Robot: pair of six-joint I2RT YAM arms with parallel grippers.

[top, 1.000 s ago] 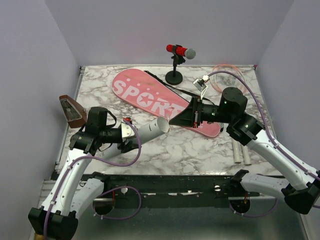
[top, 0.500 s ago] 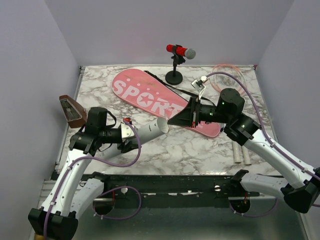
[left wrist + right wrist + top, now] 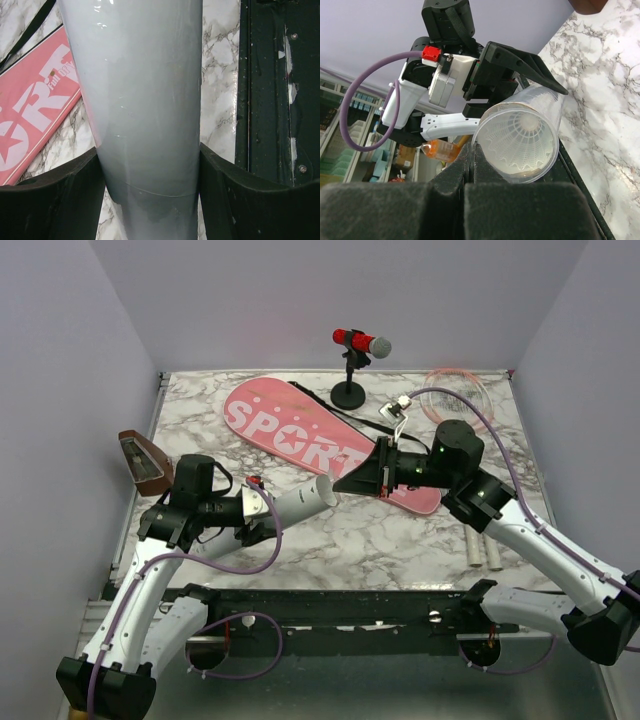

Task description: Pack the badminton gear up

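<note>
Top view: left pincer [image 3: 262, 506] grips the tube [image 3: 298, 500] and holds it off the desk [image 3: 400, 530] over the near-left part, mouth aimed at the right pincer [image 3: 340, 483]. The right pincer is closed, tips right at the tube mouth, nothing visible between them. The bag [image 3: 290, 430] lies flat from back-left toward desk centre; can't tell if it's unzipped. The rackets [image 3: 455, 390] have their heads at the back-right corner, outside the bag. My read: nothing is packed yet, and the tube and both rackets are left to go in. Room: mic [image 3: 358, 345] sits at the back edge just behind the bag, box [image 3: 140, 462] on the left edge beside the left arm, walls on three sides. Bare marble runs along the near edge. The right arm hangs over the bag's near-right end, so it must clear before loading.

Left wrist: tube fills the gap, both fingers [image 3: 55, 200] touching it. Bag corner shows at left, the desk's near edge and a black rail close at right.

Right wrist: looking into the tube mouth, a white shuttlecock [image 3: 520, 137] sits inside. Closed tips are at the rim; contact unclear.
</note>
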